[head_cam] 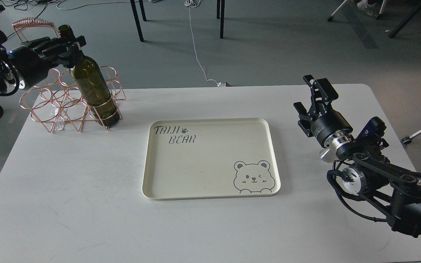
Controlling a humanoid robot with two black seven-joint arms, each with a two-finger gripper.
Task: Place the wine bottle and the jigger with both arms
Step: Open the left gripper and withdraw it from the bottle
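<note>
Even, soft daylight; blurred, faint shadows.

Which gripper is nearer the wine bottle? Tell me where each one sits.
Left. The left gripper has its fingers at the neck of the wine bottle, which stands in the wire rack. The right gripper is across the table, beyond the tray.

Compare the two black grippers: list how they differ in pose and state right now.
The left gripper is closed around the neck of the dark olive-green glass wine bottle standing in the copper wire rack; the right gripper holds nothing, fingers apart. The left reaches in sideways at the table's far left corner; the right points away over the right side. Both are black and two-fingered.
</note>
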